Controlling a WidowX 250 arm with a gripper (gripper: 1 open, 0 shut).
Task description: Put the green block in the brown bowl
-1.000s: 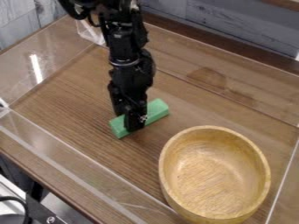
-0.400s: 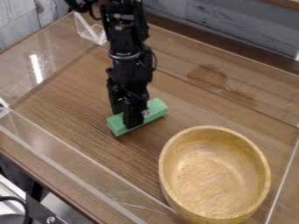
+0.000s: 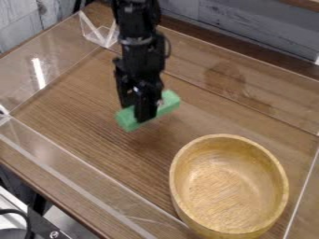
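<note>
Wood with dark grain makes up the tabletop [image 3: 75, 103], and clear walls stand around its edges. My gripper [image 3: 144, 109] points straight down and is clamped on the green block [image 3: 151, 108], one finger on each long side. The block looks lifted a little off the wood, up and to the left of the brown bowl [image 3: 230, 187]. The bowl is empty and sits near the front right corner, apart from the block.

I think my job now is to carry the block over the bowl. I should go high enough that the block clears the thick rim. I should keep my squeeze steady so the block does not slip or tip. Then I should stop over the middle of the bowl, go down low, and only then let go.
</note>
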